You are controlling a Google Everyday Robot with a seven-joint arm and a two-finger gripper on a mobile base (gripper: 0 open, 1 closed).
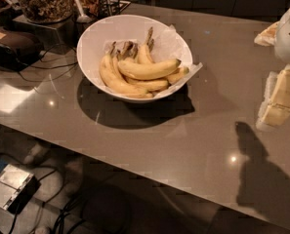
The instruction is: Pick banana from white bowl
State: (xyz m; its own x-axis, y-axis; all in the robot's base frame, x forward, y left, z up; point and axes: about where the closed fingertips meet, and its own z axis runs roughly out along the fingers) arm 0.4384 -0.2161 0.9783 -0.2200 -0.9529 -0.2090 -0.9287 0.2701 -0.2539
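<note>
A white bowl [92, 35] on a grey counter [183, 145] holds several bananas, and the long banana [147, 70] lies crosswise on top. The gripper [280, 97] hangs at the right edge, well apart from the bowl. It is fully open. It would do best to descend over that banana's middle.

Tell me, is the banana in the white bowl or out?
In. The banana lies atop the other bananas inside the white bowl; the gripper is at the right edge, well clear of it.
</note>
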